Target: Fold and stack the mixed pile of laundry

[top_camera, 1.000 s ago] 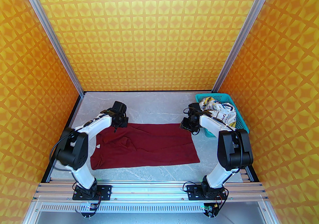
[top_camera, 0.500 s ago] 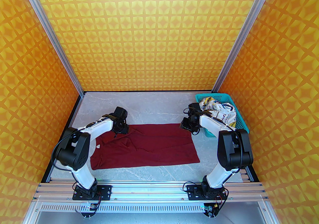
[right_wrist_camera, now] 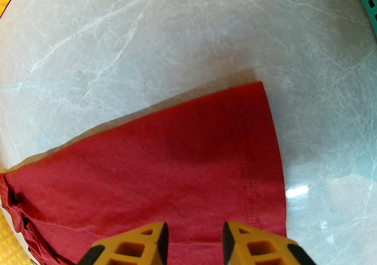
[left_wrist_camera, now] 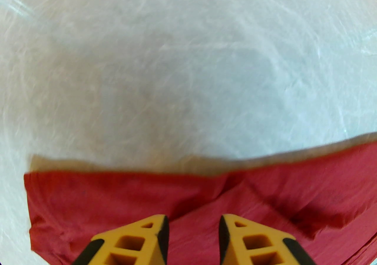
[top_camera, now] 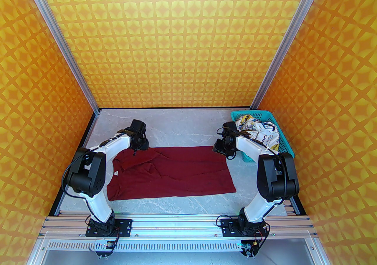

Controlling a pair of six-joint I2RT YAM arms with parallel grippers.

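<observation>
- Top view: we see the dark red T-shirt (top_camera: 176,172) spread flat, its far edge beneath both claws, left claw (top_camera: 138,149) and right claw (top_camera: 219,148). The white printed garment (top_camera: 260,132) waits in the teal basket (top_camera: 250,113) just beside the right claw.
- Left wrist: jaws apart, with the cloth edge just ahead of the tips (blurry here).
- Right wrist: jaws apart, with the corner just ahead. We'd pinch both ends level and lift together.

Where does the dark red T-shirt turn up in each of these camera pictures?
Top external: dark red T-shirt spread flat, mid-table.
Left wrist: a band across the bottom.
Right wrist: lower left and middle, one corner pointing up-right.
Shared landmark: grey marble table beyond the shirt's far edge.
</observation>
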